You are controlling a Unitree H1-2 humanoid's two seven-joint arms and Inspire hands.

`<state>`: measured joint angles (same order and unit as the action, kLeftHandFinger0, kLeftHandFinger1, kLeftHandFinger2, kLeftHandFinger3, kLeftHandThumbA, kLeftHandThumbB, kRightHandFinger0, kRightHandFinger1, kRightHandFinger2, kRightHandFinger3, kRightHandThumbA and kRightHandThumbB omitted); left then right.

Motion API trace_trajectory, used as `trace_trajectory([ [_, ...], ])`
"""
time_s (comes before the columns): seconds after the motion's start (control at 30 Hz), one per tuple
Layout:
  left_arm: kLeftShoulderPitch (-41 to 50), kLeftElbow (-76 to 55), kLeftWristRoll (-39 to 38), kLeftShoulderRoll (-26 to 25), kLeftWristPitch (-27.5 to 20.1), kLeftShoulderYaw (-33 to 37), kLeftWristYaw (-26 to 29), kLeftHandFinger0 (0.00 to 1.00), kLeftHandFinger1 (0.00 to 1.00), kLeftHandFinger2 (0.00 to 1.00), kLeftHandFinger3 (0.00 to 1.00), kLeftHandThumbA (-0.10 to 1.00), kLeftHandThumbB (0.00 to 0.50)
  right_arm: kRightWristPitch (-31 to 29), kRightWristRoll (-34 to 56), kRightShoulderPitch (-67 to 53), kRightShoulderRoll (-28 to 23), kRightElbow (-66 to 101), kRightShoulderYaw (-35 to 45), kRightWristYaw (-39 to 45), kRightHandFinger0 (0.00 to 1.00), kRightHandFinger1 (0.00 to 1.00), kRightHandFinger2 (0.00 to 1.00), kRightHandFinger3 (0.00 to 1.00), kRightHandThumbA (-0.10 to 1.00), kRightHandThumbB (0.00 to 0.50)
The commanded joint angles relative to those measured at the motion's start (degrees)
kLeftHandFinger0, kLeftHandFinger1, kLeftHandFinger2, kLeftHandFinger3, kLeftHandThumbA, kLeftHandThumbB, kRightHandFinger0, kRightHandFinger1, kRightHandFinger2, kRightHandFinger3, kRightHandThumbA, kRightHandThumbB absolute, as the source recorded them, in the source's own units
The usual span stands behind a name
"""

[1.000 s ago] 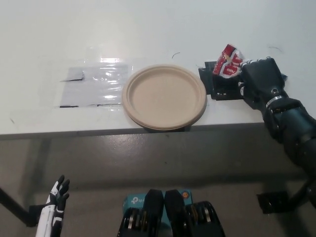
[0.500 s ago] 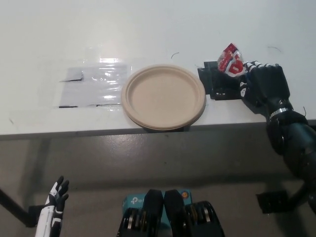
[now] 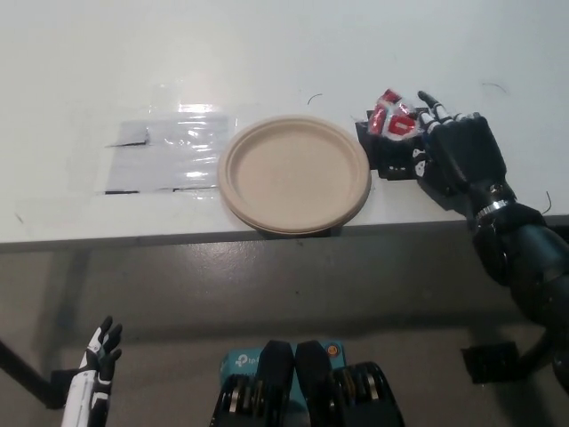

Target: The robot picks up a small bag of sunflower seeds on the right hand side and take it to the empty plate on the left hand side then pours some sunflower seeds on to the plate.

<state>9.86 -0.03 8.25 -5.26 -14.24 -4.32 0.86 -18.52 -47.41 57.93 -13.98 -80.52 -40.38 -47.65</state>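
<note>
My black right hand had its fingers stretched out beside the red seed bag; I could not tell whether they gripped it or merely touched it. The bag lay over a black mount, just right of the empty plate. The white left hand hung low, fingers spread, below the white table. Clear plastic sheet lay left of the plate.
</note>
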Motion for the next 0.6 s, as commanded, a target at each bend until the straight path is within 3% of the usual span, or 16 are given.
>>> trace_trajectory([
  [0.0,-0.3,-1.3,0.6,-0.2,-1.4,-0.6,1.7,1.0,1.0,1.0,1.0,1.0,0.0,-2.9,-2.7,5.8,-0.9,2.4,-2.1,-5.9,0.0,0.4,0.93,0.72,-0.1,0.17],
  [0.03,-0.3,-1.4,0.8,-0.2,-1.3,-0.6,1.8,1.0,1.0,1.0,1.0,1.0,0.0,-3.6,-2.7,6.2,-0.8,2.5,-2.4,-5.8,0.0,0.38,0.93,0.74,-0.1,0.163],
  [0.1,-0.4,-1.5,1.1,-0.2,-1.4,-0.6,1.9,1.0,1.0,1.0,1.0,1.0,0.0,-4.0,-2.8,6.5,-0.8,2.6,-2.9,-5.9,0.0,0.24,0.91,0.8,-0.1,0.156],
  [0.23,-0.7,-1.5,1.1,-0.3,-1.2,-0.6,1.7,1.0,1.0,1.0,1.0,1.0,0.0,-4.0,-2.9,7.3,-0.6,3.0,-3.3,-5.2,0.0,0.09,0.88,0.72,-0.1,0.209],
  [0.4,-1.2,-1.1,1.5,-0.5,-1.9,-0.6,1.7,1.0,1.0,1.0,1.0,1.0,0.0,-4.0,-3.9,7.3,-0.6,3.0,-3.9,-6.6,0.0,0.13,0.89,0.71,-0.1,0.216],
  [0.57,-0.9,-1.5,1.5,-0.7,-1.6,-0.6,1.4,1.0,1.0,1.0,1.0,1.0,0.0,-3.7,-5.0,7.5,-0.9,3.0,-5.1,-6.8,0.0,0.24,0.91,0.74,-0.1,0.209],
])
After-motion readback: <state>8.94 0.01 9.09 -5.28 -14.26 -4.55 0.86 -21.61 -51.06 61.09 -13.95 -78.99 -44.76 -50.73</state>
